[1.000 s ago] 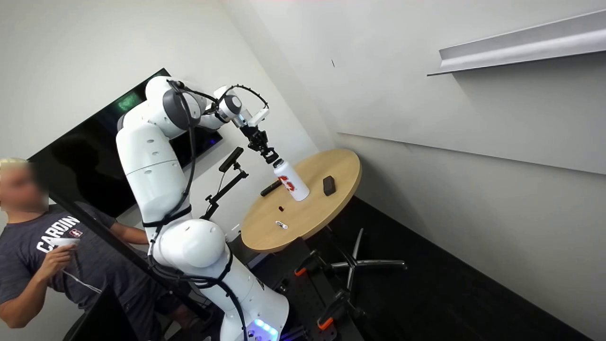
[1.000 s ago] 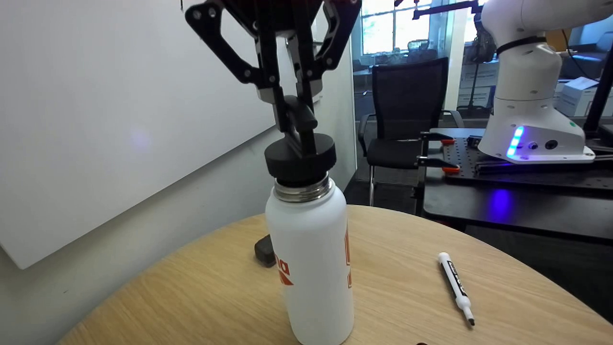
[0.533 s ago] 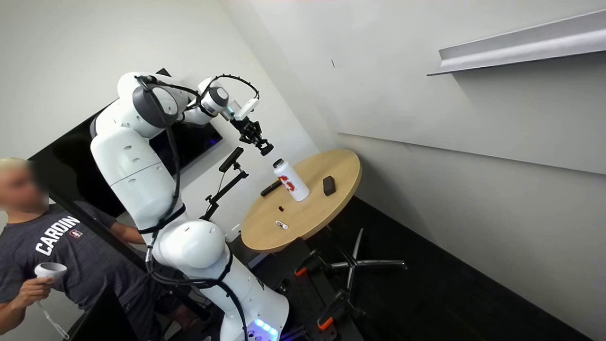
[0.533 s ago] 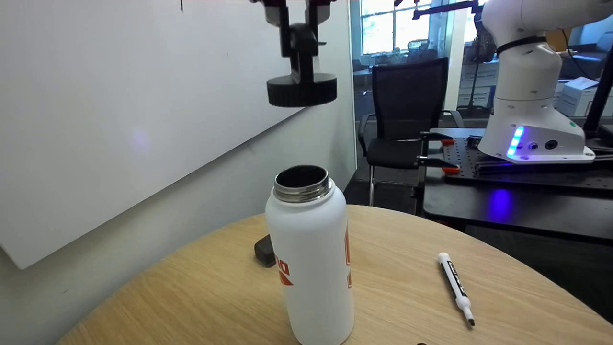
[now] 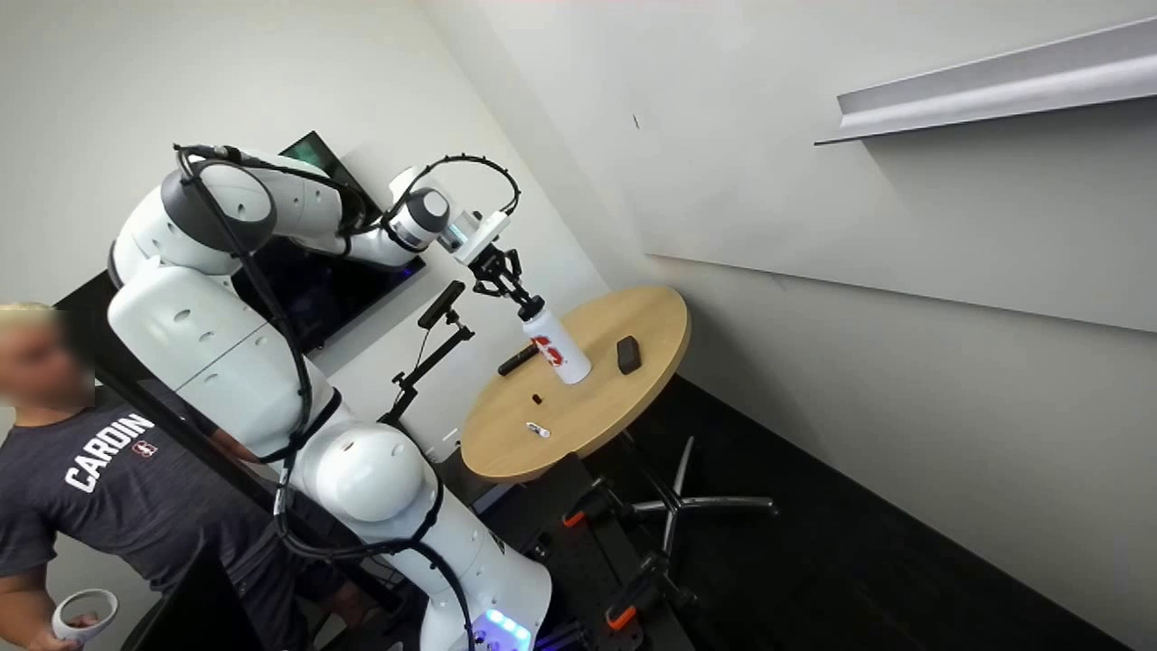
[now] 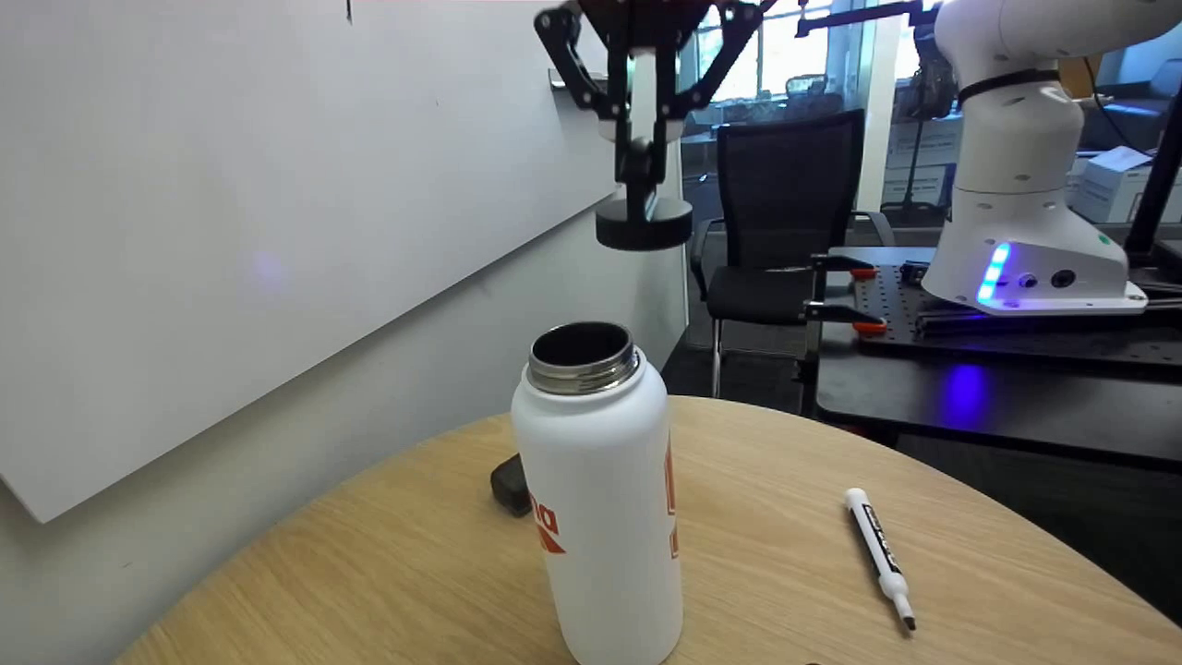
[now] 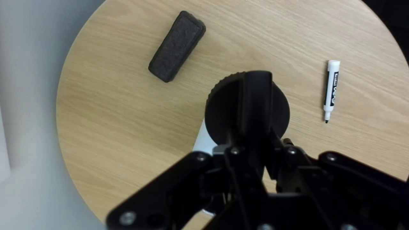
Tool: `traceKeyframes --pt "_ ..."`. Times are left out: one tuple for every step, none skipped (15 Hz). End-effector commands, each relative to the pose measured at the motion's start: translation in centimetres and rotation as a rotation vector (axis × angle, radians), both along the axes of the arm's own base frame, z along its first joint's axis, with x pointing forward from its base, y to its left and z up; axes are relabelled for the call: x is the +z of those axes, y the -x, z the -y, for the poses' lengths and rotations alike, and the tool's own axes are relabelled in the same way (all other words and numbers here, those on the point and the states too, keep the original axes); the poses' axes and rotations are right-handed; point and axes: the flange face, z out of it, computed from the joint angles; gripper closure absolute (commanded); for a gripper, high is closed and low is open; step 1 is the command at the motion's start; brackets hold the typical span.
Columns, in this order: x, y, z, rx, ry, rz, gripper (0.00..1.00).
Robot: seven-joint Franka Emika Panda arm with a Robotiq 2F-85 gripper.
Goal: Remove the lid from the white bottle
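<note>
The white bottle (image 6: 605, 489) with red print stands upright on the round wooden table (image 6: 369, 554), its metal-threaded mouth open. It also shows in an exterior view (image 5: 560, 351) and partly in the wrist view (image 7: 204, 140). My gripper (image 6: 640, 171) is shut on the loop handle of the round black lid (image 6: 644, 226). The lid hangs in the air, apart from the bottle, above and beyond its mouth. In the wrist view the lid (image 7: 220, 111) covers most of the bottle, and my fingertips on the handle are dark and hard to make out.
A white marker (image 7: 331, 86) and a dark brown block (image 7: 177, 46) lie on the table. A small dark brown object (image 5: 537, 399) and a long dark object (image 5: 516, 359) lie near the bottle. A wall (image 5: 813, 271) stands beside the table.
The lid was at the bottle's neck, then rose clear of it in my gripper. Since then it has shifted sideways and away in an exterior view and come slightly lower. The bottle has stayed put.
</note>
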Motion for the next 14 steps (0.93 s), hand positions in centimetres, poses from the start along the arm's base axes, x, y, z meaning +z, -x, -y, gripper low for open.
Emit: traceKeyframes --pt "-5.1 1.1 5.3 -0.191 -0.065 0.015 0.95" --pt "-6.9 1.6 6.5 -0.24 -0.085 0.017 0.95" --pt "-8.9 2.2 7.8 -0.29 -0.098 0.016 0.95" --pt "-10.5 2.7 8.8 -0.338 -0.112 0.019 0.95" --pt "-12.2 3.5 9.8 -0.387 -0.124 0.017 0.95" --pt "-13.8 4.4 10.7 -0.429 -0.13 0.012 0.95" --pt "-15.0 5.2 11.4 -0.459 -0.142 0.008 0.95" --pt "-15.9 6.0 12.0 -0.487 -0.155 0.01 0.95" --pt "-16.5 6.5 12.3 -0.502 -0.17 0.015 0.95" --pt "-16.7 7.0 12.6 -0.506 -0.178 0.024 0.95" --pt "-16.9 7.2 12.5 -0.499 -0.176 0.029 0.95" --pt "-17.2 7.4 12.3 -0.493 -0.173 0.029 0.95" --pt "-17.5 7.3 12.0 -0.49 -0.164 0.025 0.95" --pt "-17.7 7.2 11.8 -0.484 -0.157 0.023 0.95"
